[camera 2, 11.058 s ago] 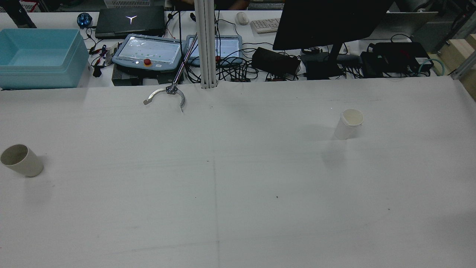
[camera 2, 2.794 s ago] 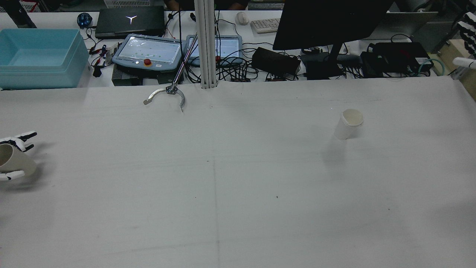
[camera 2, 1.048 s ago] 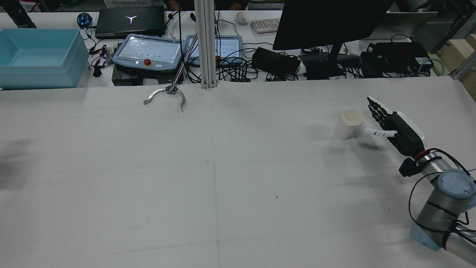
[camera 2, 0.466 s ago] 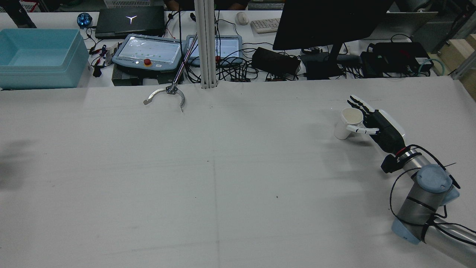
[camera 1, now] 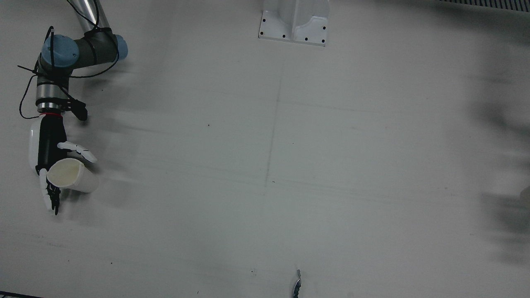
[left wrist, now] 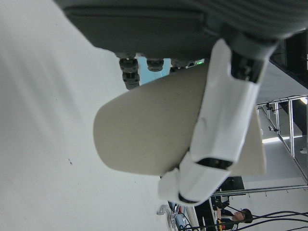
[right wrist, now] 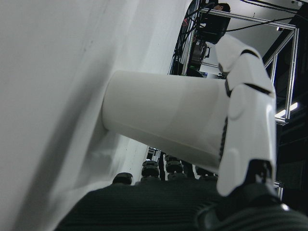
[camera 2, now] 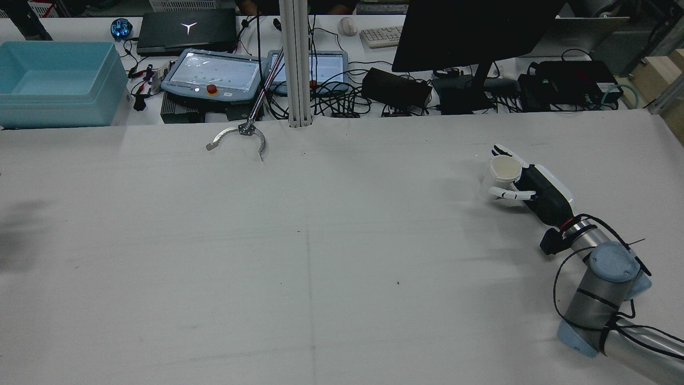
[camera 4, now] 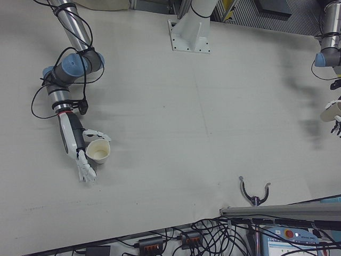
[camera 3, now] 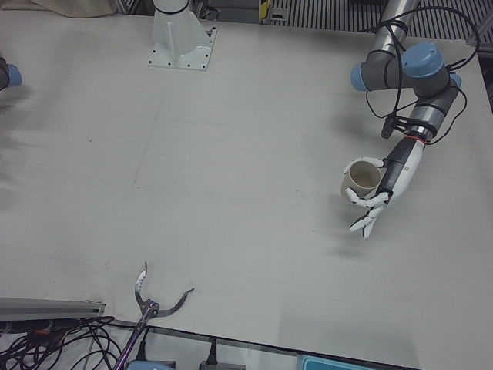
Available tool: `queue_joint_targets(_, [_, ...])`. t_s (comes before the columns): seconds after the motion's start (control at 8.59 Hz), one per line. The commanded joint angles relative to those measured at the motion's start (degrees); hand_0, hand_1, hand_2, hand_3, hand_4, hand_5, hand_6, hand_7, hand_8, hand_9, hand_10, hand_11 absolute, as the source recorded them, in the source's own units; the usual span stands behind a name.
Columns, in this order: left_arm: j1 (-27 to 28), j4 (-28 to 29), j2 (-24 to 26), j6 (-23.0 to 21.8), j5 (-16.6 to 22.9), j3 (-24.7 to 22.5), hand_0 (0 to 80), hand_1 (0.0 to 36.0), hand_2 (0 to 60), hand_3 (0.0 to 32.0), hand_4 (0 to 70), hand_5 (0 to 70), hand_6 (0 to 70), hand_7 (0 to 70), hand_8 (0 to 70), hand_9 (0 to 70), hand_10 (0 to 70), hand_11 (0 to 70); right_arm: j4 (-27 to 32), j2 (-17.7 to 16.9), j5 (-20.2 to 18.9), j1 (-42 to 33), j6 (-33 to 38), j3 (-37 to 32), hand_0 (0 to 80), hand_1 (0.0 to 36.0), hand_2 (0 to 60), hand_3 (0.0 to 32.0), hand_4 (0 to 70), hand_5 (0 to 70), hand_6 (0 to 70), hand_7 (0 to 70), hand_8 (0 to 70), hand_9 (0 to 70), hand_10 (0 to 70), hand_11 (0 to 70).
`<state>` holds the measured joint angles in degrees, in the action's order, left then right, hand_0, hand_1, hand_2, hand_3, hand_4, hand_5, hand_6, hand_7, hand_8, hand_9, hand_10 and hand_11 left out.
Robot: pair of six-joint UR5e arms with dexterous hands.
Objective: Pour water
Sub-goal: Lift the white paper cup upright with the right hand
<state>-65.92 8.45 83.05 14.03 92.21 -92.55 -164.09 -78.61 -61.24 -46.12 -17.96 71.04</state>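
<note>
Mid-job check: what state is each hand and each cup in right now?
left hand: shut on the beige cup.
beige cup: upright, held clear of the table.
right hand: fingers nearly straight beside the white cup; not yet closed on it.
white cup: upright, standing on the table.

A robotics lab. Along the top of the rear view, behind the white worktop, sits a bench crowded with gear: two teach pendants with a red stop button, a closed laptop, a dark monitor, a keyboard, a mouse, tangled cables and a pale blue bin. An aluminium post rises at centre top.
</note>
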Motion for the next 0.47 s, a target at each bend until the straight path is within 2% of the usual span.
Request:
queue_joint_targets(0.0, [0.0, -0.01, -0.17, 0.03, -0.01, -0.08, 80.0, 36.0, 60.0, 0.0, 59.7, 70.0, 11.9, 13.8, 4.2, 1.3, 7.2, 14.6, -0.01, 0.38, 0.07, 0.15, 0.21, 0.24, 62.9, 29.1, 24.4, 0.0, 34.5, 10.1, 13.7, 10.7, 8.4, 5.2, 0.4, 2.7])
queue_joint_targets(0.12, [0.0, -0.01, -0.17, 0.03, -0.01, -0.08, 80.0, 36.0, 60.0, 0.0, 59.4, 70.0, 11.9, 13.9, 4.2, 1.3, 7.1, 14.5, -0.01, 0.38, 0.07, 0.06, 0.29, 0.24, 62.8, 28.2, 26.0, 0.0, 53.8, 8.7, 12.4, 10.3, 7.7, 4.5, 0.0, 1.6])
queue_joint_targets(0.23, [0.0, -0.01, -0.26, 0.03, -0.01, -0.08, 80.0, 36.0, 60.0, 0.0, 59.6, 70.0, 12.0, 13.9, 4.3, 1.3, 7.2, 14.7, -0.09, 0.3, 0.07, 0.06, 0.38, 0.24, 62.0, 27.2, 33.7, 0.0, 70.0, 7.0, 12.0, 9.4, 7.3, 3.8, 1.3, 3.0])
queue_joint_targets(0.35, [0.0, -0.01, -0.17, 0.03, -0.01, -0.08, 80.0, 36.0, 60.0, 0.0, 59.9, 70.0, 12.0, 14.0, 4.3, 1.4, 7.3, 14.8, -0.09, 0.21, 0.07, 0.06, 0.47, 0.24, 62.5, 26.5, 36.5, 0.0, 70.0, 5.8, 11.9, 9.2, 7.1, 3.5, 2.0, 3.5])
